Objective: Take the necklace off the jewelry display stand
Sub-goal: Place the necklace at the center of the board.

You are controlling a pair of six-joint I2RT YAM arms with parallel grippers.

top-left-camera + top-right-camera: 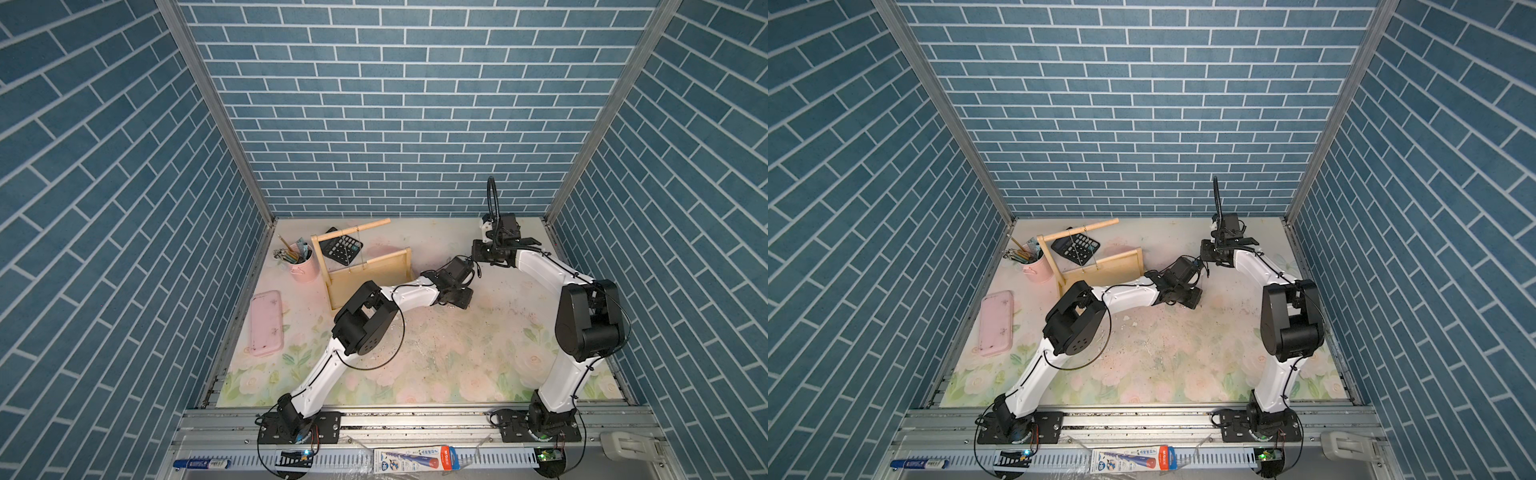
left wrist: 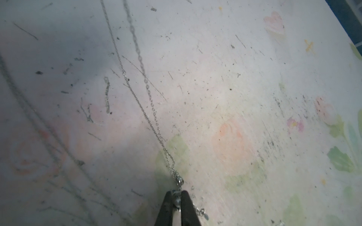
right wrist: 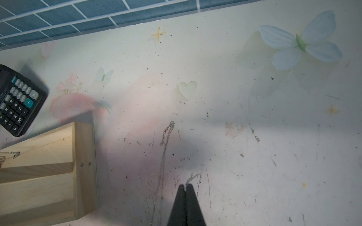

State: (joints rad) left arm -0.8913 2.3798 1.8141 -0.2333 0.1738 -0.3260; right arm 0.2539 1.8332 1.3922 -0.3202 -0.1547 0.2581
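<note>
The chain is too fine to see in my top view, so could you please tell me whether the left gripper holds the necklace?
Observer: Yes, the left wrist view shows the left gripper shut on a bead of the necklace.
Operator: Thank you; and the other arm?
Observer: Its wrist view shows the right gripper shut on a thin strand, apparently of the same necklace, over the table and apart from the jewelry display stand.
</note>
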